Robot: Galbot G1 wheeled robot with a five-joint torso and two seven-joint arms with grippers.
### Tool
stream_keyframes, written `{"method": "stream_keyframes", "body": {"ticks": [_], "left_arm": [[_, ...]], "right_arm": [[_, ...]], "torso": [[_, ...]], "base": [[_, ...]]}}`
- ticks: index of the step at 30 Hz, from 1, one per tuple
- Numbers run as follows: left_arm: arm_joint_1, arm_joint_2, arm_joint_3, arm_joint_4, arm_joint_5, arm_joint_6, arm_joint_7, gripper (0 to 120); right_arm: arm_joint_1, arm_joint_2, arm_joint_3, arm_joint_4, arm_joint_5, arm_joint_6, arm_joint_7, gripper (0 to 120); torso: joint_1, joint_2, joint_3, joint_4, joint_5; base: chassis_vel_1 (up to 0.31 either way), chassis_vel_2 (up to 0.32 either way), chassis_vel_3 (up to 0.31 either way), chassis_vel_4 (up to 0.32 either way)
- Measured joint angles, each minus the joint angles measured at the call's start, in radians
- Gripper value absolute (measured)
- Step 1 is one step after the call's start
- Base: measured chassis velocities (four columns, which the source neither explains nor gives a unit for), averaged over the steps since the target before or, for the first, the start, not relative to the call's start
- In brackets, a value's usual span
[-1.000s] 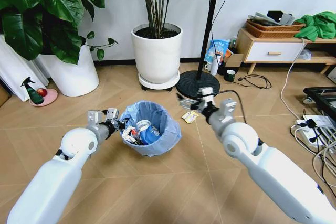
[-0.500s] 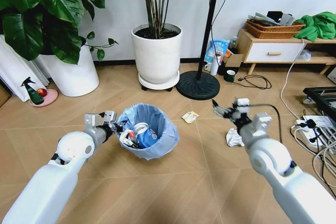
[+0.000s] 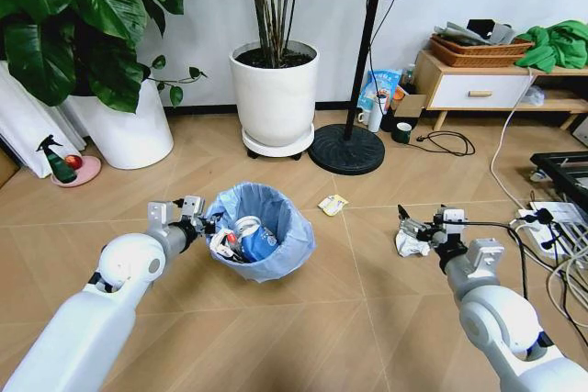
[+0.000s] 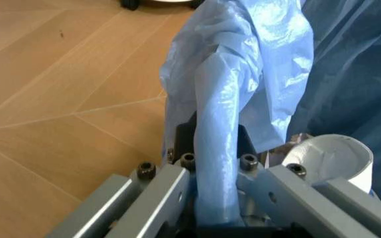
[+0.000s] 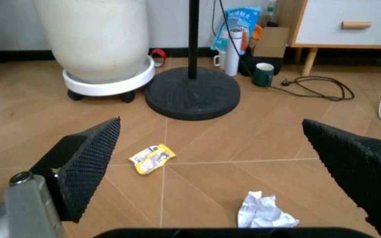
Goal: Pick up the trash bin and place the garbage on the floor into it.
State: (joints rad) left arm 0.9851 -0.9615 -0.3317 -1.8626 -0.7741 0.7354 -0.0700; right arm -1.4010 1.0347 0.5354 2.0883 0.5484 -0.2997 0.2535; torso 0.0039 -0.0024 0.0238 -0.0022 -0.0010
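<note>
Two grippers — left gripper point(image 3: 196, 218) clenching trash bin point(image 3: 262, 227) rim, right gripper point(image 3: 412, 228) fingers spread.

We count one trash bin point(image 3: 260, 229) with a blue bag in it. Inside it we see a few bits of trash, about three, but they are piled up so we cannot be sure.

On the floor point(image 3: 303, 319) we count two pieces of garbage: one yellow wrapper point(image 3: 333, 204) and one white paper ball point(image 3: 408, 244).

We see two big white plant pots point(image 3: 274, 94), one fan stand point(image 3: 346, 148), and one green spray bottle point(image 3: 57, 161).

We count two robot grippers: the left gripper point(image 3: 195, 218) and the right gripper point(image 3: 415, 227).

There is one wooden cabinet point(image 3: 482, 84) with one basket point(image 3: 478, 50) on top.
</note>
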Motion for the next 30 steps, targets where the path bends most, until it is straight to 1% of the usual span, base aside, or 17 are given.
{"method": "stream_keyframes", "body": {"ticks": [5,19,22,23,25,30], "left_arm": [[-0.003,0.000,0.000,-0.001,0.000,0.000,-0.001,0],[-0.011,-0.005,0.004,0.005,0.000,0.000,0.000,0],[-0.012,-0.005,0.004,0.005,0.000,0.000,0.001,0],[-0.012,-0.005,0.004,0.005,0.000,0.000,0.001,0],[-0.013,-0.007,0.005,0.007,0.000,0.000,0.002,0],[-0.014,-0.009,0.005,0.010,0.000,0.000,0.002,0]], "right_arm": [[0.006,0.005,-0.016,-0.003,-0.003,0.003,0.000,100],[0.011,0.014,-0.040,-0.010,-0.007,0.006,0.003,100],[0.011,0.014,-0.043,-0.010,-0.007,0.006,0.003,100],[0.012,0.014,-0.044,-0.011,-0.007,0.006,0.004,100],[0.014,0.014,-0.046,-0.012,-0.007,0.006,0.004,100],[0.014,0.014,-0.046,-0.013,-0.007,0.006,0.005,100]], "torso": [[0.000,0.000,0.000,0.0000,0.0001],[0.000,0.000,0.000,0.0001,0.0002],[0.000,0.000,0.000,-0.0003,0.0000],[0.000,0.000,0.000,-0.0002,0.0005],[0.000,0.000,0.000,0.0000,0.0000],[0.000,0.000,0.000,0.0002,0.0000]], "base": [[-0.053,0.055,0.060,-0.070],[-0.127,0.122,0.127,-0.127],[-0.123,0.101,0.104,-0.100],[-0.107,0.110,0.107,-0.115],[-0.078,0.125,0.107,-0.119],[-0.115,0.138,0.121,-0.126]]}}
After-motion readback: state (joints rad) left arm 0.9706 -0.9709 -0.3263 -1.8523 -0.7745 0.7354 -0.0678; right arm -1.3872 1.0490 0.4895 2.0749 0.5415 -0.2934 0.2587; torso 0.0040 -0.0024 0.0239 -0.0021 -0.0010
